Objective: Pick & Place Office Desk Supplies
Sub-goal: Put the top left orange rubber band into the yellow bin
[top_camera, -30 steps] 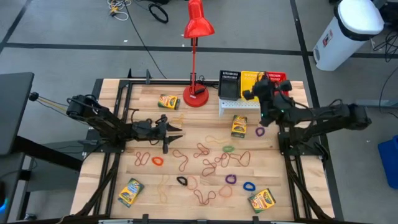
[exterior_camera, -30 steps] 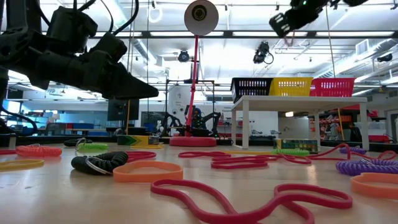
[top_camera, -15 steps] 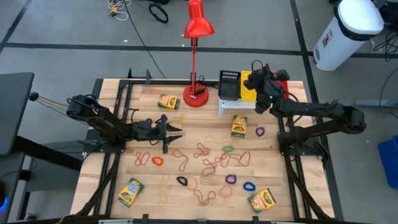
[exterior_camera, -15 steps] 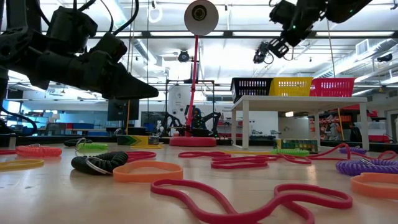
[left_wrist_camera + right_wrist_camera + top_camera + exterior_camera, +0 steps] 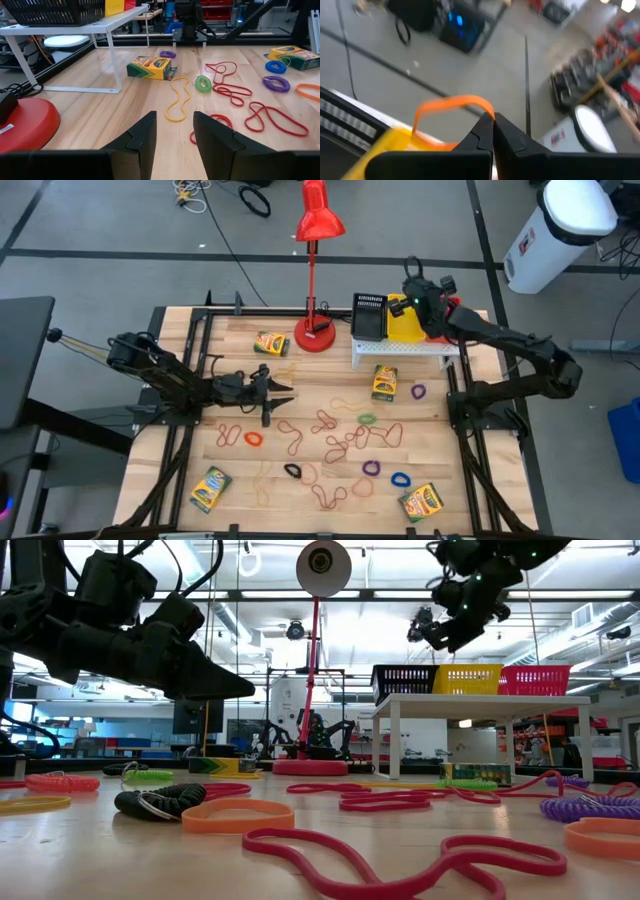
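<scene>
Up at about one o'clock, the right gripper hangs over the small yellow mesh bin, fingers clamped on a thin orange rubber-band loop not yet dropped. The left gripper waits low at nine o'clock, fingers slightly apart and empty. Most remains, I'd judge: many loose bands and four yellow-and-green crayon boxes still litter the wooden counter.

Rubber bands strewn before a white shelf bearing three mesh bins

On the white shelf stand the black bin, yellow bin and red bin in a row. The right gripper hangs above the black and yellow bins. A crayon box lies in front of the shelf; pink rubber bands sprawl nearer on the counter.
</scene>
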You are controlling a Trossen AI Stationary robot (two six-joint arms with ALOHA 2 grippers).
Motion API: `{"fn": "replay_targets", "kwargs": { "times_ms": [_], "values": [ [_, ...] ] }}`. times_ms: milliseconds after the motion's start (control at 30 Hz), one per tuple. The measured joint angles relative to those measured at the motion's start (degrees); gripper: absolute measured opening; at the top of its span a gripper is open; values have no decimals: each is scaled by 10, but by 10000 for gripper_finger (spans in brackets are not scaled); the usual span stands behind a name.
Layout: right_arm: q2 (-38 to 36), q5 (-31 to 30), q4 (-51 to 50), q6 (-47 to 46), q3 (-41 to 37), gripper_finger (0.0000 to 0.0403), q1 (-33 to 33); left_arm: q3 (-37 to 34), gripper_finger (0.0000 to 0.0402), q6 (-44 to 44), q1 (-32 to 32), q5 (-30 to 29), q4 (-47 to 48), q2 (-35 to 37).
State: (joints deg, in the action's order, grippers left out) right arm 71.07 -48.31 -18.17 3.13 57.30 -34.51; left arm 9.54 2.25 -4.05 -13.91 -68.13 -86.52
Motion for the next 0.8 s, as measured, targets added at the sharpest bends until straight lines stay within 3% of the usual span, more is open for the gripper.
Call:
{"fn": "replay_targets", "kwargs": {
  "times_ms": [133, 467, 667, 800],
  "values": [
    [5, 69, -19, -45, 12, 0, -1, 0, 136, 2, 0, 0, 1, 0],
    [17, 169, -137, -147, 12, 0, -21, 0, 136, 1, 0, 0, 3, 0],
    [20, 204, -150, -154, 12, 2, -28, 0, 136, 1, 0, 0, 3, 0],
    [21, 205, -148, -160, 12, 25, -26, 0, 136, 2, 0, 0, 5, 0]
  ]
}}
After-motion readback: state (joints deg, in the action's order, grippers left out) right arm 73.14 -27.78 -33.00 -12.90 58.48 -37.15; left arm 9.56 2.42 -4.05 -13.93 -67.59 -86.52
